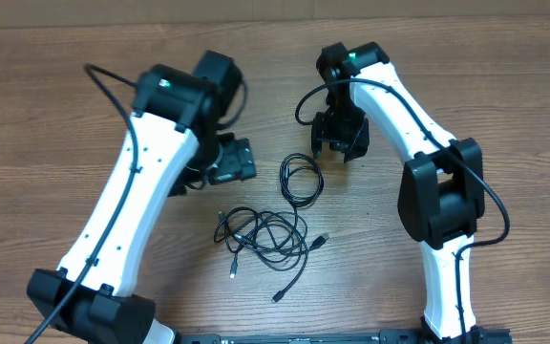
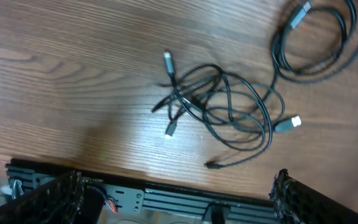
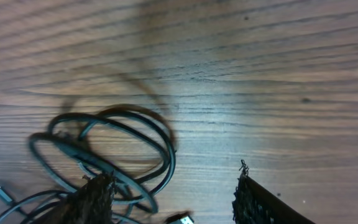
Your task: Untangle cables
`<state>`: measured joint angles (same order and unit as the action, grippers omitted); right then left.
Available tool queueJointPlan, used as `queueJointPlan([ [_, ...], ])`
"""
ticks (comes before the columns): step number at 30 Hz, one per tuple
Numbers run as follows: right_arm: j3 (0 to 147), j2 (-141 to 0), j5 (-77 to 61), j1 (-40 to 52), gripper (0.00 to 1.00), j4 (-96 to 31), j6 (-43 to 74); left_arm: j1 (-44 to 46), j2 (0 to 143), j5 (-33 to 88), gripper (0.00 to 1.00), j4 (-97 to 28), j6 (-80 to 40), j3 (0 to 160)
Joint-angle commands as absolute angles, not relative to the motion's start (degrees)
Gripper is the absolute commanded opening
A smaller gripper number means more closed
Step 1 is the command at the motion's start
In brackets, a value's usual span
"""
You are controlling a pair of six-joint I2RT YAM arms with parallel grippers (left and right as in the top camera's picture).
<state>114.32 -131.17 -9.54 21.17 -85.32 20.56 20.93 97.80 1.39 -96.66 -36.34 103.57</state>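
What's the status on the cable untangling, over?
Left gripper open, empty. Right gripper open, empty, by the coiled cable. Tangled cables lie between the arms, not gripped. Nothing blocking.

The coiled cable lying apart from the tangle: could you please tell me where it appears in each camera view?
Overhead: coiled cable at centre, just above the tangled bundle.
Left wrist: top-right corner, up and right of the tangled bundle.
Right wrist: lower left, large and close.
Shared landmark: the tangled bundle beside it, clear in overhead and left wrist; right wrist shows only stray strands at its bottom-left edge.
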Motion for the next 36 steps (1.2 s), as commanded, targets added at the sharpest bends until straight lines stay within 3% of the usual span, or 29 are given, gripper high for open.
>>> queueJointPlan([
  [1,112.07,-131.87,-10.61,22.41,0.63,-84.27,17.5,17.96,98.15,0.45,1.0,-96.82,-37.23,103.33],
  [14,106.15,-131.81,-10.61,22.81,0.54,-80.64,17.5,16.91,98.15,0.4,0.99,-96.77,-36.14,103.33],
  [17,106.15,-131.81,-10.61,22.81,0.43,-80.29,17.54,16.93,98.15,0.43,1.0,-96.79,-36.14,103.33],
  [19,106.19,-131.81,-10.63,22.81,0.28,-79.99,17.58,16.93,98.15,0.43,1.0,-96.82,-36.07,103.33],
  [24,107.81,-131.7,-10.81,22.81,0.04,-80.6,17.76,16.93,98.15,0.43,0.99,-96.82,-35.75,103.33],
  [28,113.32,-131.0,-10.55,22.81,0.04,-84.55,17.74,16.95,98.15,0.45,1.0,-96.79,-35.77,103.33],
  [36,139.26,-125.54,-9.93,22.81,0.04,-97.14,17.52,16.95,98.15,0.45,1.0,-96.82,-35.77,103.33],
])
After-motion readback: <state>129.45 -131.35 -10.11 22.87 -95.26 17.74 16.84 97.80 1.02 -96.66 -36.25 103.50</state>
